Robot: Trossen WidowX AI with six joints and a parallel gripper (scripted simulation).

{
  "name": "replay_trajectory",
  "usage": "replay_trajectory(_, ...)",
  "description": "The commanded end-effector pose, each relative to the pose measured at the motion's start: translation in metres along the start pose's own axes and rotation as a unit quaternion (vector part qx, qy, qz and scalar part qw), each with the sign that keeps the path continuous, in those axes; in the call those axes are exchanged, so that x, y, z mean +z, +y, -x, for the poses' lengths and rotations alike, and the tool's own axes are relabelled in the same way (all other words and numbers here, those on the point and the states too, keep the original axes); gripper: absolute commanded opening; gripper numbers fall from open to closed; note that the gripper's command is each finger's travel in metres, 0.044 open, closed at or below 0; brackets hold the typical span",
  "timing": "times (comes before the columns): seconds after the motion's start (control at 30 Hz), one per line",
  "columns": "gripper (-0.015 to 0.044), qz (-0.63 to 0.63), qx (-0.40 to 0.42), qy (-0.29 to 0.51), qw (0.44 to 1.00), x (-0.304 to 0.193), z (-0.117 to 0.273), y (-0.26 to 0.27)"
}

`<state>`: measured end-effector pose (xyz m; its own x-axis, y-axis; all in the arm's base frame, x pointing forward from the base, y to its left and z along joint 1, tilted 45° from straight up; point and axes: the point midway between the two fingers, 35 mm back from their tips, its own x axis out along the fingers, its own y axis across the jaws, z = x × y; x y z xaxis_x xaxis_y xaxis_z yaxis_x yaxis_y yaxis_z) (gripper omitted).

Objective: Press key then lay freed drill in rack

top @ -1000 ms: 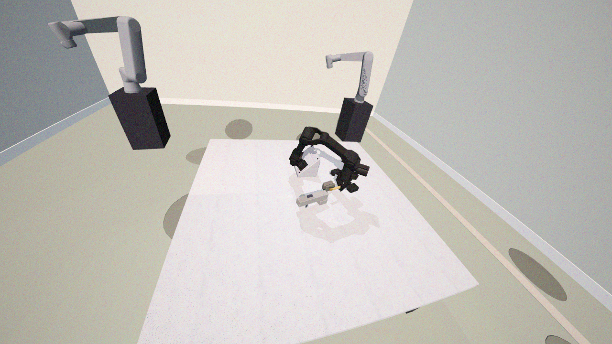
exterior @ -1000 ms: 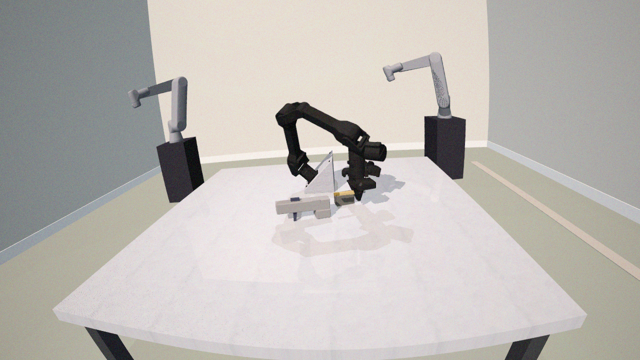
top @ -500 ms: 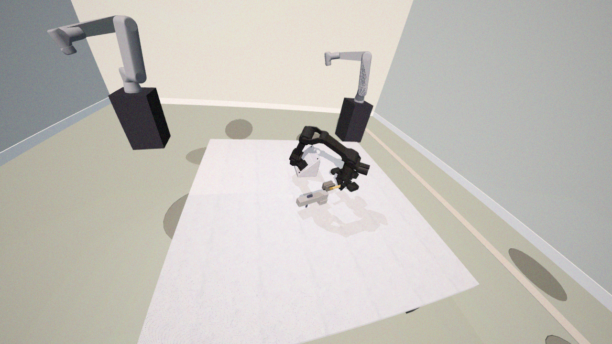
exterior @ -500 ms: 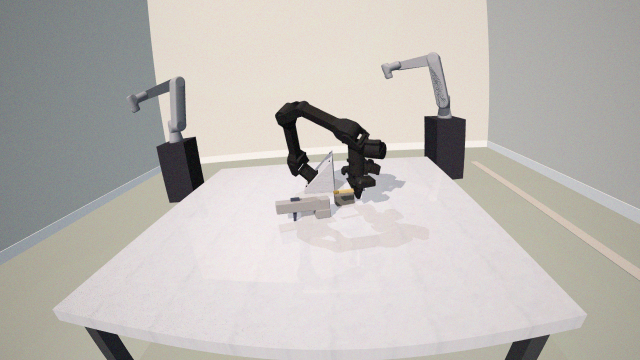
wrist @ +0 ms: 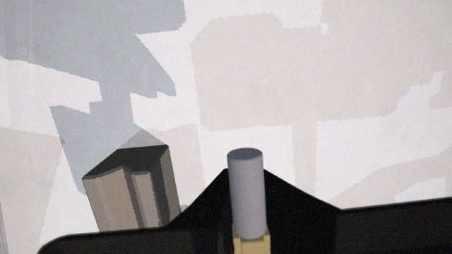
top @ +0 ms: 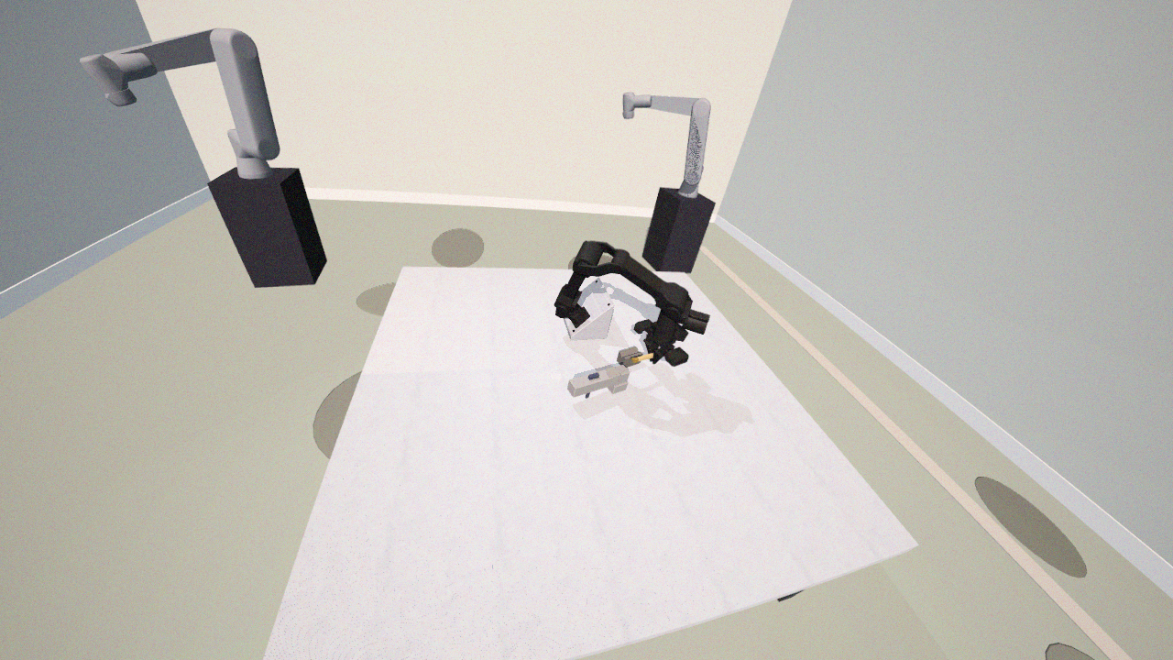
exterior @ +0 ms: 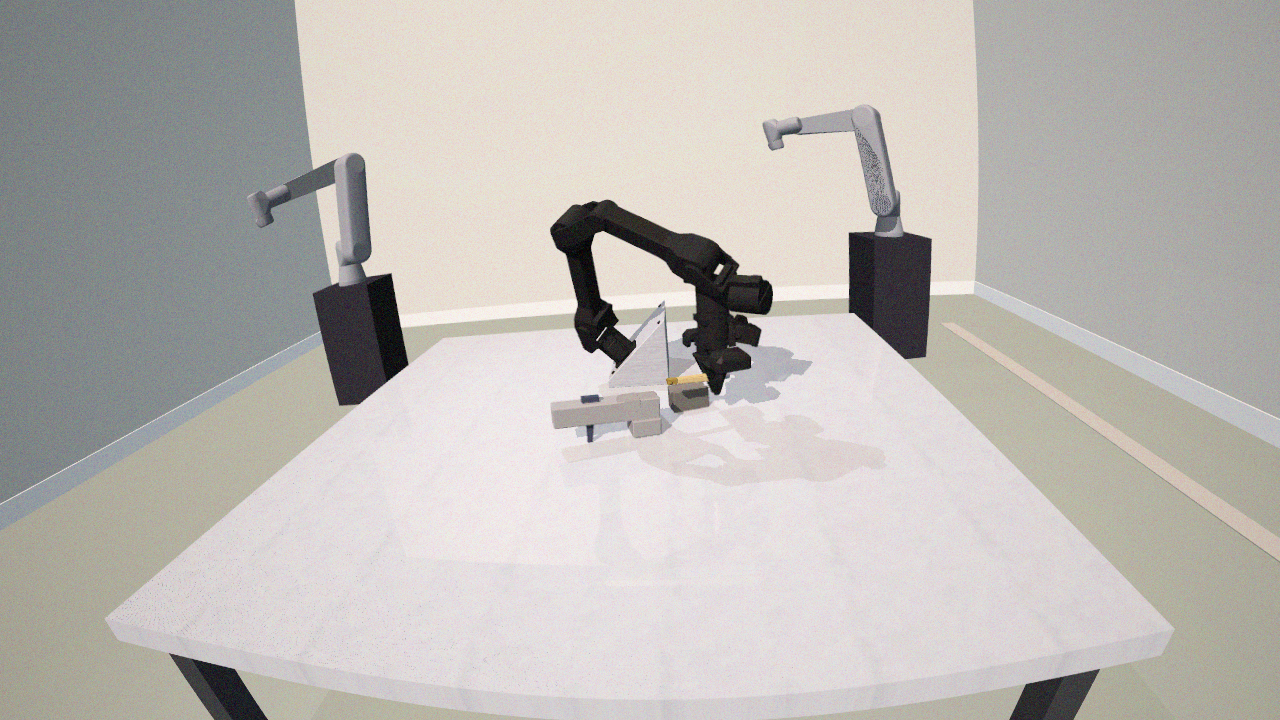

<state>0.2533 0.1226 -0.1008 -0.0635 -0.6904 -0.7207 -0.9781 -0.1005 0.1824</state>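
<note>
My gripper (top: 656,357) (exterior: 716,386) (wrist: 241,175) is shut on the drill (top: 643,357) (exterior: 687,379) (wrist: 246,197), which has a yellow body and a grey round shank. The drill is out of the beige housing (top: 604,381) (exterior: 613,411). The dark key (top: 593,376) (exterior: 589,398) stands in the housing, with its lower end showing below. The small brown grooved rack (top: 629,353) (exterior: 688,397) (wrist: 113,201) stands between housing and gripper. In the wrist view the rack is left of the drill. The drill is held above the table, close to the rack; the exact gap cannot be told.
A white triangular bracket (top: 597,324) (exterior: 648,362) stands behind the housing, close to my arm's bent links. The white table (top: 492,492) (exterior: 626,573) carries these things. Two grey arms (top: 246,98) (exterior: 353,205) (top: 696,148) (exterior: 872,161) stand on black pedestals beyond the table.
</note>
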Motion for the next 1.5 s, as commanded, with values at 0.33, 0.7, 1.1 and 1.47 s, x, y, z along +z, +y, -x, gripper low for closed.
replay_trajectory(0.33,0.0,-0.004,-0.001,-0.003,1.0,0.001,0.006,-0.002)
replay_trajectory(0.7,0.0,-0.003,0.0,-0.003,1.0,0.005,0.008,0.011)
replay_trajectory(1.1,0.0,-0.003,0.0,-0.003,1.0,0.011,0.009,0.032)
replay_trajectory(1.47,0.0,-0.003,0.0,-0.004,1.0,0.016,0.01,0.051)
